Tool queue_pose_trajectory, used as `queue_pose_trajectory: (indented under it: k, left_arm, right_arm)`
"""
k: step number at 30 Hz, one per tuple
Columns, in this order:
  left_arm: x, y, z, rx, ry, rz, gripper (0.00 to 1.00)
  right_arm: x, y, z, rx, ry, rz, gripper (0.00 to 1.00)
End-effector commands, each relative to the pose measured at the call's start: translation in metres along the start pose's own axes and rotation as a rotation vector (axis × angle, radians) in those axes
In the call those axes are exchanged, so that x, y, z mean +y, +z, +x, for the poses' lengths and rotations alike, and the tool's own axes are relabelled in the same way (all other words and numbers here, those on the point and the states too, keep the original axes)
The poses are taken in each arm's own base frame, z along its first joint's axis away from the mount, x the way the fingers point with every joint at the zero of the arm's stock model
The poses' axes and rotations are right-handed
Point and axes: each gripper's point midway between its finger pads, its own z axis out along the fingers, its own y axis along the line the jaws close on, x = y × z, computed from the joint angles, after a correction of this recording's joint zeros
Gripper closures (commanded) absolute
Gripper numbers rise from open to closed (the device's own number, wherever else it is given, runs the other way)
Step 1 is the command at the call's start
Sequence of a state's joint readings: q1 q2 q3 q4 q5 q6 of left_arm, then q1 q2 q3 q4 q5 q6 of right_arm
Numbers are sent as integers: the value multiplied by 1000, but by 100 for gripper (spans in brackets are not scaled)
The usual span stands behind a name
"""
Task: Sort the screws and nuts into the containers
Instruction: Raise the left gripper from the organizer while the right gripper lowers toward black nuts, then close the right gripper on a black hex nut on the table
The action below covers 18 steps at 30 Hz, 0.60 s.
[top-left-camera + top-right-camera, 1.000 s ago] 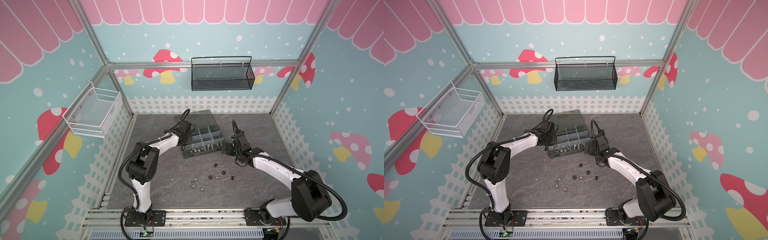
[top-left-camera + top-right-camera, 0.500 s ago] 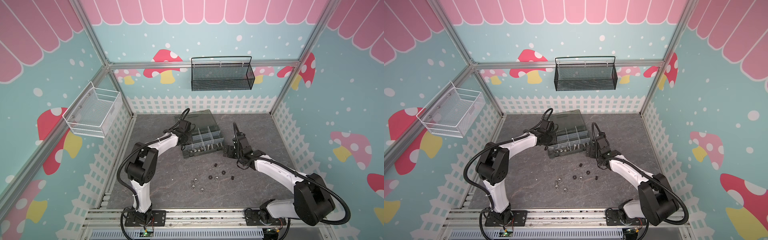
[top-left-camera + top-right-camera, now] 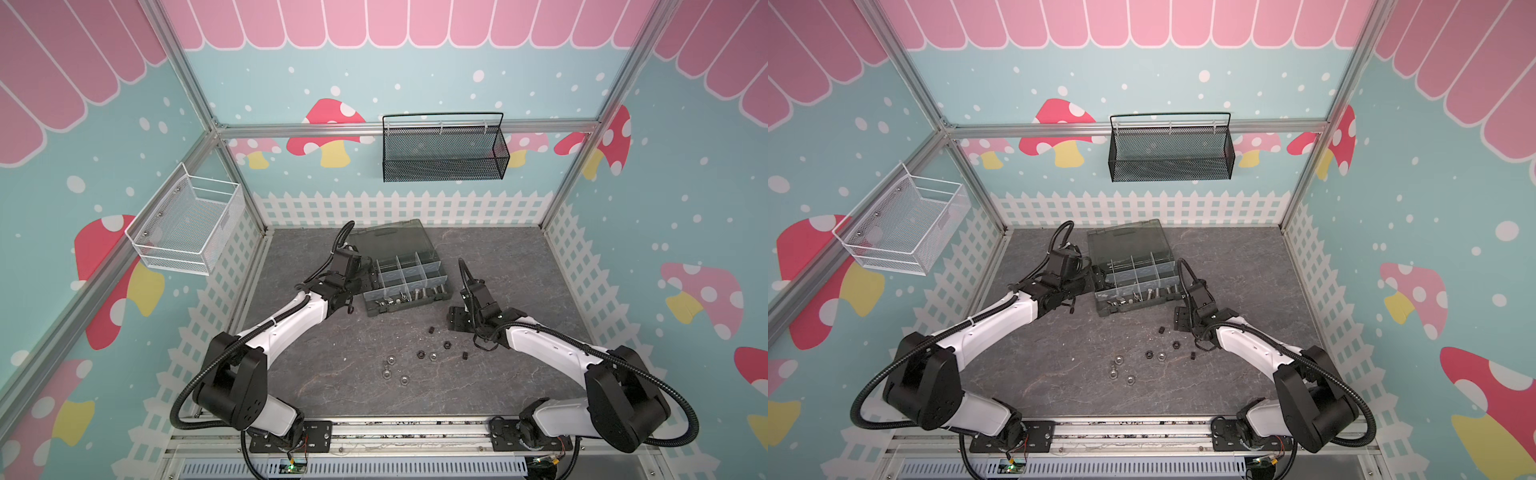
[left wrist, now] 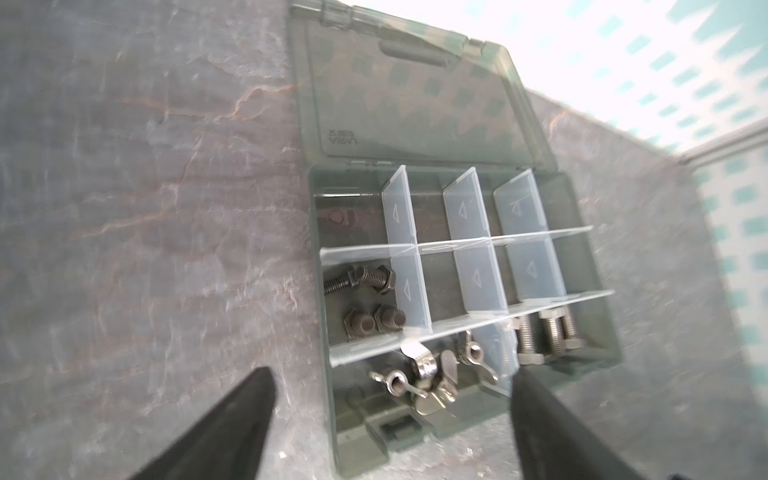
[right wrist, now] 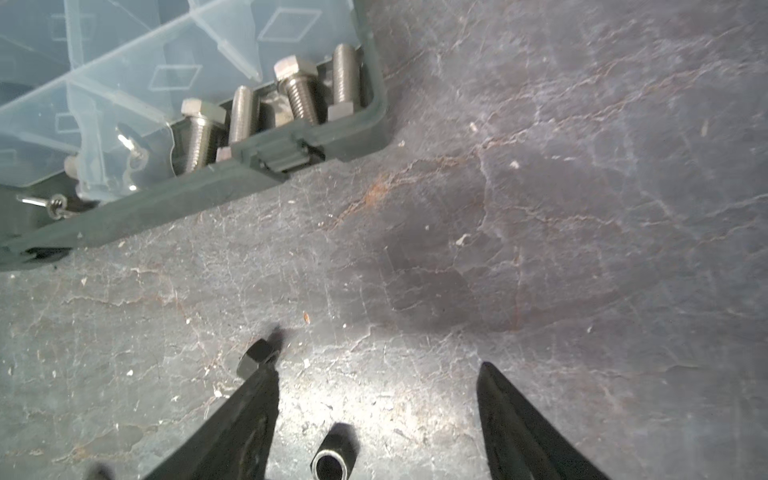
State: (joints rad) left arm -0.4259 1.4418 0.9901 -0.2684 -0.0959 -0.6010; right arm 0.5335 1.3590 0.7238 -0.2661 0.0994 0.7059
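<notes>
My right hand [image 5: 376, 368] is spread low over the counter [image 5: 582, 208], with the black hex nut [image 5: 253, 357] just beside one fingertip [image 5: 253, 399], between the organiser box [image 5: 208, 195] and the front edge, so I recentre before closing; my left hand [image 4: 392, 372] is spread.

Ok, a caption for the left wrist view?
Left fingers open by the box; black screws, wing nuts and silver screws sit in separate compartments.

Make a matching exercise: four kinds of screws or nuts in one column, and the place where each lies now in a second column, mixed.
1. wing nuts
2. long silver screws
3. short black screws
4. loose hex nuts

a. on the table, outside the organiser box
b. latch-side row, corner nearer the right tool
c. middle row, end compartment
d. latch-side row, corner nearer the left tool

Pairs: 1-d, 2-b, 3-c, 4-a
</notes>
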Motion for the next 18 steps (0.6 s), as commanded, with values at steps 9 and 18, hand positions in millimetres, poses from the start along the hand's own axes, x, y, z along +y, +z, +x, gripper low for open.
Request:
queue_pose_trajectory:
  k: [9, 18]
  left_arm:
    - [41, -46, 16, -208, -163, 41, 1]
    - [69, -70, 30, -309, -228, 52, 1]
  right_arm:
    - [42, 12, 18, 72, -45, -76, 32]
    - [63, 35, 22, 136, -106, -75, 43]
